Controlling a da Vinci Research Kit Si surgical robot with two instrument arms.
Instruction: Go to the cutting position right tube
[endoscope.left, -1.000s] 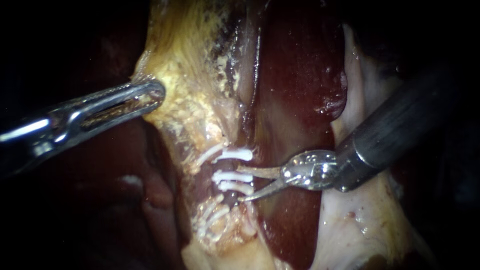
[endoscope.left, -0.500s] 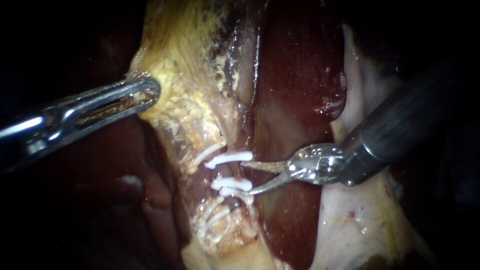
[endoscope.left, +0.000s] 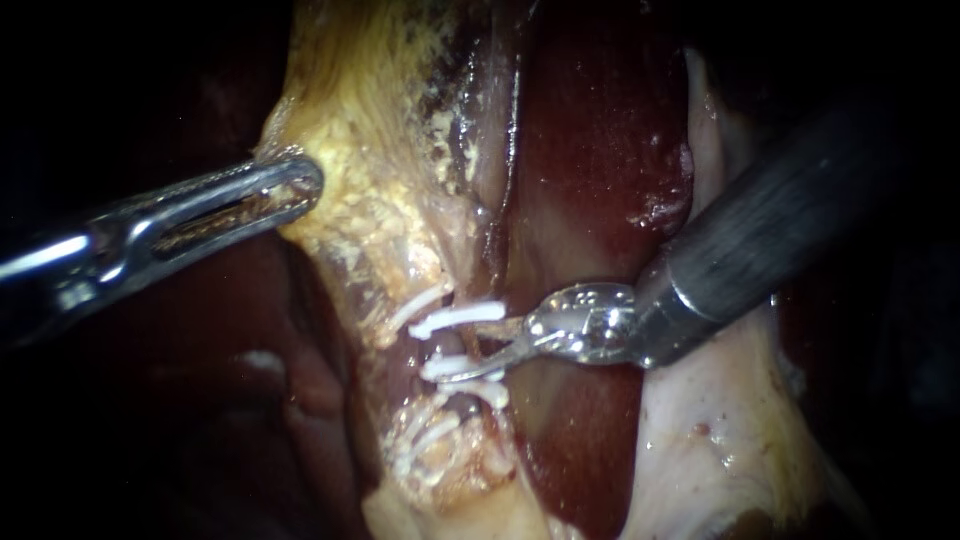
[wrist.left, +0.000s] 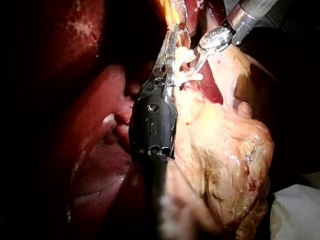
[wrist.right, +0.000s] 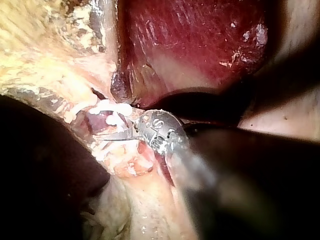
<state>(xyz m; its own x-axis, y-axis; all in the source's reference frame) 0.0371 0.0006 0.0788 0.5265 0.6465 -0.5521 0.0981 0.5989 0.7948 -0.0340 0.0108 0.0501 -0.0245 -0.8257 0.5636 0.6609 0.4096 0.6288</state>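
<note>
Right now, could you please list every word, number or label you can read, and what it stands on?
Metal head of the right instrument: marks, too small and blurred to read.
Dark housing of the left instrument: marks, too blurred to read.
White clips and liver: no writing.
No text can be read anywhere.

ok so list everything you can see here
liver: one, dark red, centre, behind the clips
yellow tissue: one mass, yellow, beside the liver
pale tissue: one sheet, whitish, under the right shaft
clips: several, white, across the tube
tube: one, reddish, between clips
left instrument: one, silver, jaws shut on the yellow tissue
right instrument: one, silver tip, dark shaft, jaws open at the gap between clips
</note>
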